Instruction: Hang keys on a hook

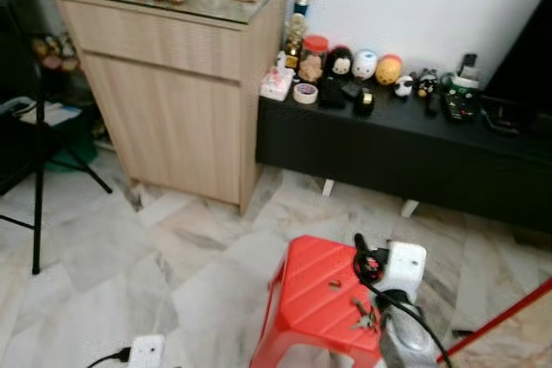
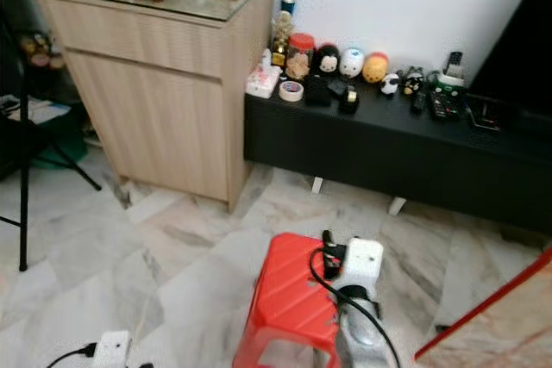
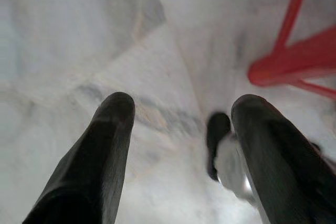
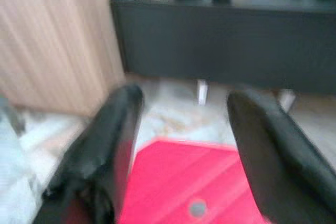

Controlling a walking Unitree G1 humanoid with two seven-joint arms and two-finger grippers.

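Observation:
A small bunch of keys (image 1: 363,318) lies on the top of a red plastic stool (image 1: 315,299) on the marble floor, close in front of me. My right arm reaches over the stool's right side; its white wrist (image 1: 403,266) hovers just above the keys. In the right wrist view the right gripper (image 4: 184,100) is open with nothing between its fingers, the red stool top (image 4: 184,182) under them. The left gripper (image 3: 181,103) is open too, hanging over the floor beside a red stool leg (image 3: 294,59).
A light wooden cabinet (image 1: 172,84) stands at the back left. Beside it, along the wall, a low black console (image 1: 405,157) carries toys and remotes. A black stand (image 1: 38,178) is at the left, my left arm's white wrist over the floor, a red-edged board (image 1: 509,316) at the right.

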